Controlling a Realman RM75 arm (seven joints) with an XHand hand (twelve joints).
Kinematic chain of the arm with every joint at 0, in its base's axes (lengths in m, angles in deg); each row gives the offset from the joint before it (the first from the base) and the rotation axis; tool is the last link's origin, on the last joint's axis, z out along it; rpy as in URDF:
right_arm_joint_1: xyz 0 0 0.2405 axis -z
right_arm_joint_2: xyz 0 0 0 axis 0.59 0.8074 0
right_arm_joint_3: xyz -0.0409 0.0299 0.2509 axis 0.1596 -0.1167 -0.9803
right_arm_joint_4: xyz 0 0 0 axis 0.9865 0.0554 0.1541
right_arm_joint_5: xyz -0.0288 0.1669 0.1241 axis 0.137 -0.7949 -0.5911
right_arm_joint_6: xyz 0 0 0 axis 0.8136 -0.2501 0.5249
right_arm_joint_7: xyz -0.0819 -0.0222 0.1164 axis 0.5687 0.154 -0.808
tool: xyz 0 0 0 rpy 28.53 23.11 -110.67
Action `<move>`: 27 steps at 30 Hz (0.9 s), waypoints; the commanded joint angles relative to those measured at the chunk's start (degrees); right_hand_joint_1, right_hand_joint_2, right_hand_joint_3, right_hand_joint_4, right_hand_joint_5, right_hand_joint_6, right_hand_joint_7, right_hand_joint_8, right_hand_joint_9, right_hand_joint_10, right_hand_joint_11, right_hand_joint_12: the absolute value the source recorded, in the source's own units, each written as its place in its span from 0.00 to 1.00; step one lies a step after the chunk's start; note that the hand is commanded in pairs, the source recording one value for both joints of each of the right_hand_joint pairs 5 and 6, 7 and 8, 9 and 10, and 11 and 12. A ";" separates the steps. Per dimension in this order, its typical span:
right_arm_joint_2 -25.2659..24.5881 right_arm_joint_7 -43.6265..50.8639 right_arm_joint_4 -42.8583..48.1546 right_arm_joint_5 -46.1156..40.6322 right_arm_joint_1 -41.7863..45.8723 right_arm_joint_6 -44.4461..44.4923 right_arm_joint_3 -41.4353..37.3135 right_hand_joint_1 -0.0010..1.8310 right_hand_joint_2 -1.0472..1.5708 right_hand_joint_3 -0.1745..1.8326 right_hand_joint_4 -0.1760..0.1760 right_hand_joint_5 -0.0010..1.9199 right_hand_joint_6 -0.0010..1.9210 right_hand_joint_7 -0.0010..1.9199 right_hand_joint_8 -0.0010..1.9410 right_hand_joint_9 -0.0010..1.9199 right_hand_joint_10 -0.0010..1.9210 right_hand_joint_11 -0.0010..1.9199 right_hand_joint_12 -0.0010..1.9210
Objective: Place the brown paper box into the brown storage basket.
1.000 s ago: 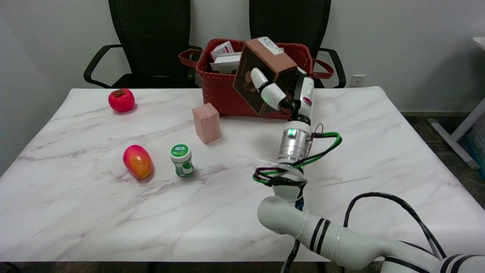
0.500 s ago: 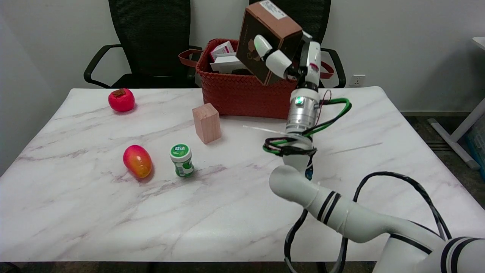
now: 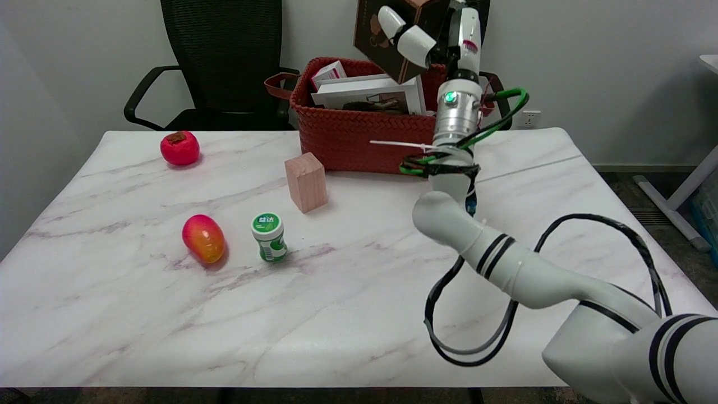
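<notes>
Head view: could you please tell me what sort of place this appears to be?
Probably an office or lab room: black office chairs behind a marble-patterned table, a plain white wall with a socket.

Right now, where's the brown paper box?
At the head view's top centre, the brown paper box is held tilted in the right hand, in the air above the brown storage basket.

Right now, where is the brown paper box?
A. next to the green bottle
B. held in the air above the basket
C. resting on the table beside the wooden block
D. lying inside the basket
B: the right hand grips the brown paper box at the top of the picture, tilted, above the brown storage basket and clear of its rim.
</notes>
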 commanded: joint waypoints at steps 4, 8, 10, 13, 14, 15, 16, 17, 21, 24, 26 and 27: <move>1.33 -4.53 -19.63 0.56 -15.57 -11.18 -2.16 0.63 0.75 0.34 0.50 0.71 0.71 0.83 0.82 0.72 0.72 0.59 0.59; 0.85 -8.34 -25.30 0.89 -18.35 -12.43 -1.59 0.63 0.73 0.33 0.50 0.72 0.72 0.82 0.81 0.71 0.71 0.58 0.58; 0.77 -8.59 -27.36 0.89 -19.85 -13.15 -1.51 0.63 0.73 0.32 0.50 0.72 0.72 0.82 0.81 0.70 0.70 0.58 0.58; 0.77 -8.37 -29.73 0.89 -21.65 -14.48 -1.51 0.62 0.72 0.30 0.50 0.72 0.72 0.81 0.80 0.70 0.70 0.57 0.57; 0.69 -8.28 -30.38 0.89 -22.08 -14.74 -1.51 0.62 0.72 0.30 0.50 0.72 0.72 0.81 0.80 0.69 0.69 0.57 0.57; 0.61 -8.12 -31.61 0.89 -22.78 -15.12 -1.44 0.62 0.72 0.29 0.50 0.72 0.72 0.81 0.80 0.69 0.69 0.57 0.57; 0.61 -8.11 -33.07 1.05 -23.39 -15.47 -1.27 0.62 0.71 0.28 0.50 0.72 0.72 0.81 0.80 0.69 0.69 0.56 0.56; 0.61 -8.11 -33.73 1.27 -23.54 -15.55 -1.13 0.62 0.71 0.28 0.50 0.72 0.72 0.81 0.80 0.69 0.69 0.56 0.56; 0.61 -8.20 -38.09 3.13 -25.38 -16.11 -0.71 0.61 0.71 0.28 0.50 0.72 0.72 0.81 0.80 0.68 0.68 0.56 0.56; 0.68 -8.11 -40.43 3.91 -26.47 -17.12 -0.71 0.61 0.72 0.27 0.50 0.72 0.72 0.80 0.80 0.68 0.68 0.56 0.56; 0.69 -8.11 -42.12 4.86 -27.13 -17.92 -0.71 0.60 0.72 0.27 0.50 0.72 0.72 0.80 0.80 0.68 0.68 0.56 0.56; 0.69 -8.04 -43.28 5.62 -27.44 -18.32 -0.71 0.60 0.72 0.26 0.50 0.72 0.72 0.81 0.80 0.68 0.68 0.56 0.56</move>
